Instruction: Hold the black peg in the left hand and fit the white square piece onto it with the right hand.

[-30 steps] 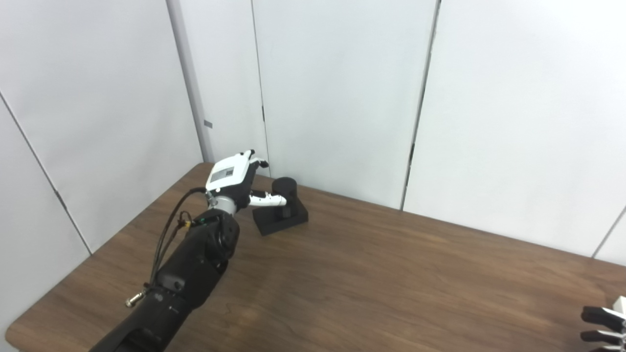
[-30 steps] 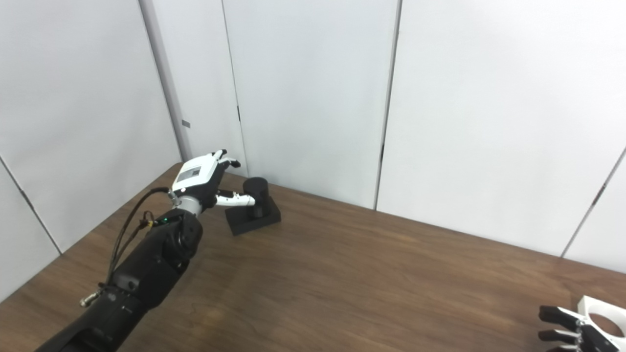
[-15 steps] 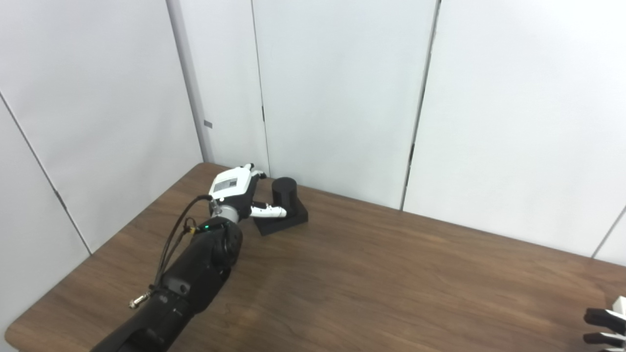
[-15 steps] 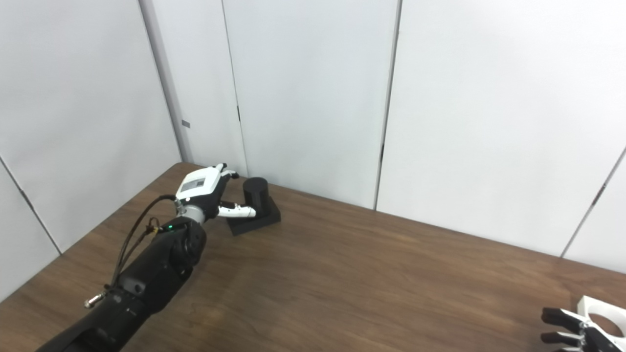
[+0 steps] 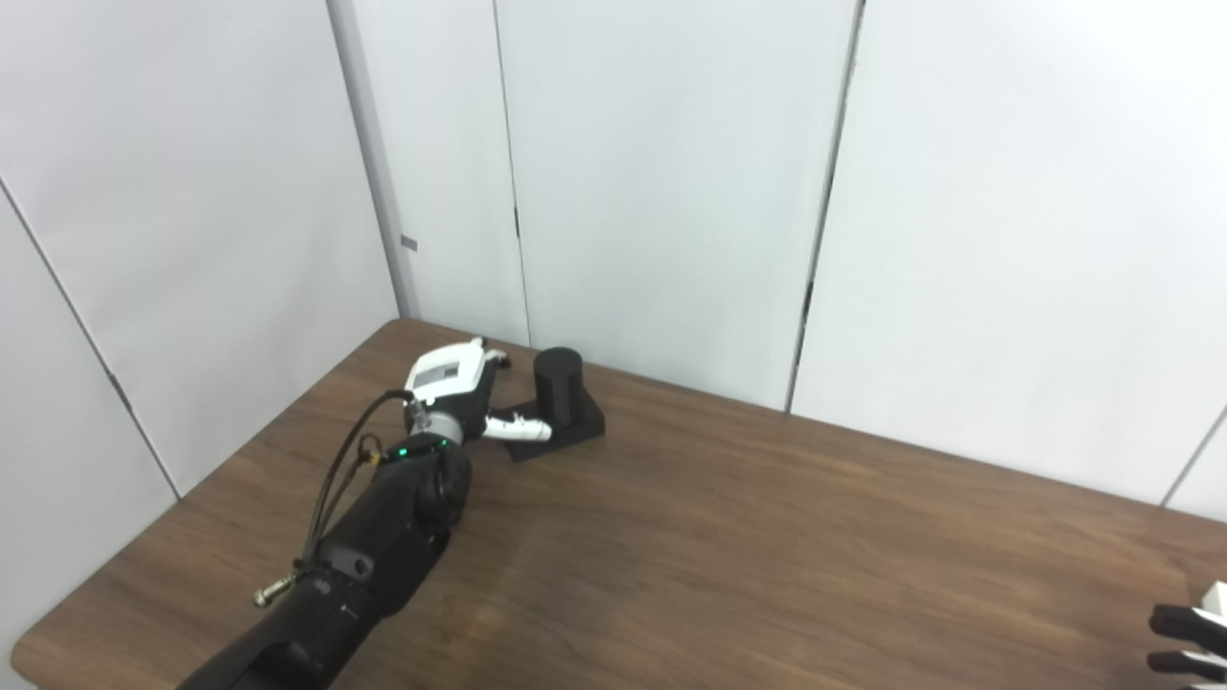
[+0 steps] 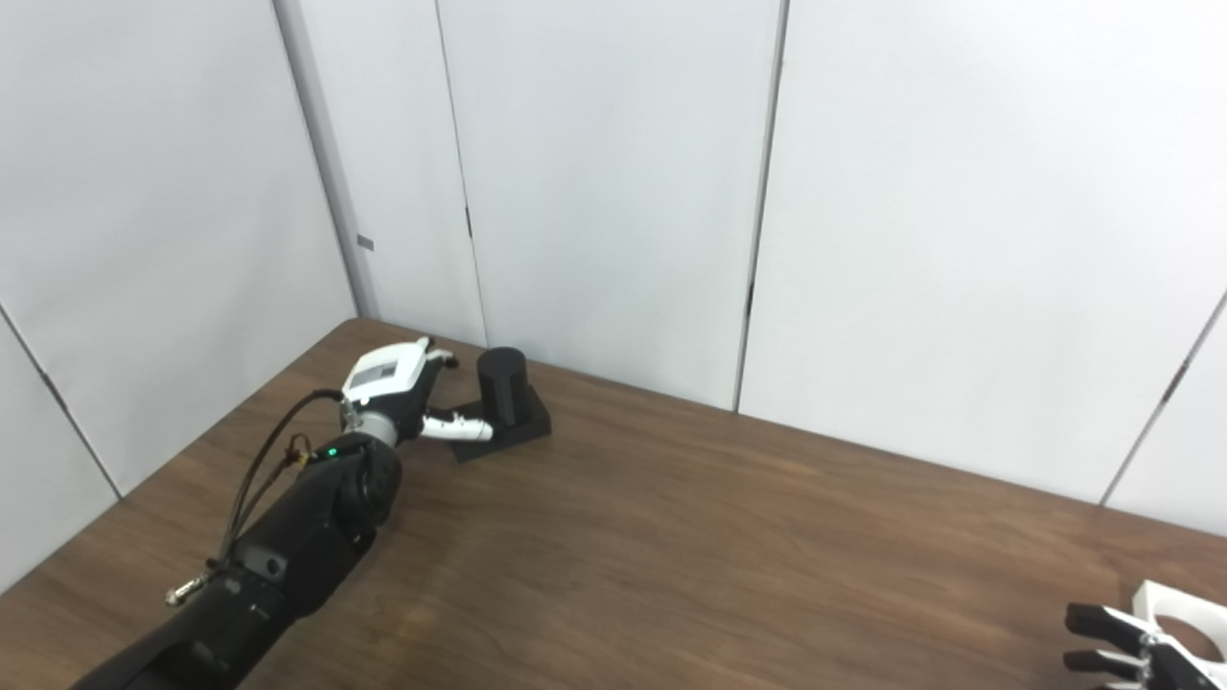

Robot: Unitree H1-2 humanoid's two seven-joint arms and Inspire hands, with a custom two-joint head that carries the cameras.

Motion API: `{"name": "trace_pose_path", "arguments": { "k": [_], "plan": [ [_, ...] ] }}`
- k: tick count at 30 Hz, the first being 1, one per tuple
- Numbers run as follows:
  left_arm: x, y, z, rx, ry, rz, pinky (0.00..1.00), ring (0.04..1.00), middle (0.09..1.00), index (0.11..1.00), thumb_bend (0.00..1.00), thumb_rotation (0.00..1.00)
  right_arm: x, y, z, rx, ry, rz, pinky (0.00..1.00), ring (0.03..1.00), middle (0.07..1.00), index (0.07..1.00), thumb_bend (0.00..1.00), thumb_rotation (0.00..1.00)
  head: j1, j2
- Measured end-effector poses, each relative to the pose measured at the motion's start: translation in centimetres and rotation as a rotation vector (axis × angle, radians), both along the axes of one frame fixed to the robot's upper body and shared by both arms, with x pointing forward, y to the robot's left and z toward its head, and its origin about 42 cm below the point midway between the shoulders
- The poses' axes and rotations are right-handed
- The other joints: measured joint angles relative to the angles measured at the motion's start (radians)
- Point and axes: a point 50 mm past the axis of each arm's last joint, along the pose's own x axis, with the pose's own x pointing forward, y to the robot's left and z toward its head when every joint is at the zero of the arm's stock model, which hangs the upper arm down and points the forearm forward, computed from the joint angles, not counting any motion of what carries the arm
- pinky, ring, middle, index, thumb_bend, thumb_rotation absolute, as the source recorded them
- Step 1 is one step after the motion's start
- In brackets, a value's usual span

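Left robot hand [image 5: 458, 391], fingers spread, holding nothing, just beside one black peg [image 5: 558, 383]; one white square piece [image 6: 1181, 621] beside the right robot hand [image 6: 1117, 642], grip indiscernible.

This looks like a lab or test room rather than a home or shop; plain pale wall panels [image 5: 661, 172] with thin dark seams close in two sides of a corner, with no pictures, shelves or windows on them. A single wood-grain table [image 5: 767, 546] fills the space below; on it there is little but a black peg [image 5: 558, 383] on its square base and a white square piece [image 6: 1184, 623] with a round hole. A black robot arm [image 5: 374, 546] with loose cables and a small green light reaches across the tabletop.
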Motion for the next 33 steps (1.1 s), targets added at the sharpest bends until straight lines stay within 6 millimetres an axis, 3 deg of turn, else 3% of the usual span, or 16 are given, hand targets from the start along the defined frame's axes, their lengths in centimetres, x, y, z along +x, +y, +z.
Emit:
{"name": "trace_pose_path", "arguments": {
  "k": [6,19,33],
  "plan": [
    [0.0,0.2,-0.4,-0.004,0.011,0.004,1.0,1.0,1.0,0.859,1.0,0.57,-0.1,0.0,0.1,-0.001,-0.004,0.003,0.47,0.625,0.712,0.687,0.63,0.07,-0.005,0.006],
    [0.2,-0.2,-1.2,-0.001,0.068,-0.014,0.96,1.0,1.0,0.843,1.0,0.56,-0.6,0.2,0.4,0.001,-0.005,0.001,0.46,0.615,0.707,0.69,0.63,0.05,-0.018,0.012],
    [1.3,0.1,-1.4,0.053,0.083,-0.028,0.99,1.0,0.964,0.779,1.0,0.44,-1.0,0.3,0.9,0.005,-0.005,-0.008,0.47,0.62,0.715,0.693,0.62,0.03,-0.028,0.026]
  ]
}}
